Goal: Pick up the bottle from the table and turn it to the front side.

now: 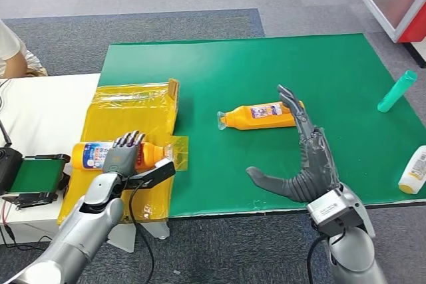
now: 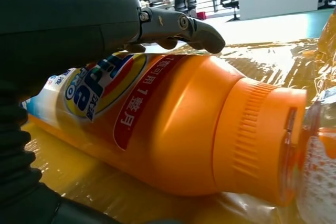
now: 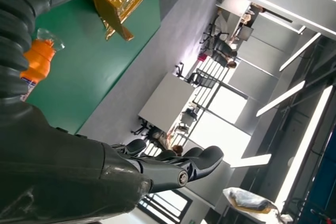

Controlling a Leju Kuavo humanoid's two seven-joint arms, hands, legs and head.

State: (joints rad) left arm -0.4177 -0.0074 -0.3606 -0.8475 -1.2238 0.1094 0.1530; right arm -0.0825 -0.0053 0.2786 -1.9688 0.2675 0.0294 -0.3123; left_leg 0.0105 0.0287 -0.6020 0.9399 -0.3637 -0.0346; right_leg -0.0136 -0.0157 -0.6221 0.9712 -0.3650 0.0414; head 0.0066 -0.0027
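Note:
An orange bottle [image 1: 259,116] with a clear cap lies on its side in the middle of the green mat [image 1: 226,64], cap toward the left. My right hand [image 1: 306,157] is open just right of it, thumb spread and long fingers reaching up beside the bottle's base. The right wrist view catches that bottle's cap end [image 3: 38,61]. A second orange bottle [image 1: 100,154] lies on yellow plastic film [image 1: 130,108] at the left. My left hand [image 1: 123,154] arches over this second bottle [image 2: 158,124], fingers [image 2: 178,24] stretched just above it while it still rests on the film.
A teal bottle [image 1: 397,91] and a white bottle [image 1: 415,171] lie near the mat's right edge. A small device with a green belt [image 1: 35,177] sits on the white table [image 1: 45,108] at the left. A person [image 1: 12,54] sits at the far left.

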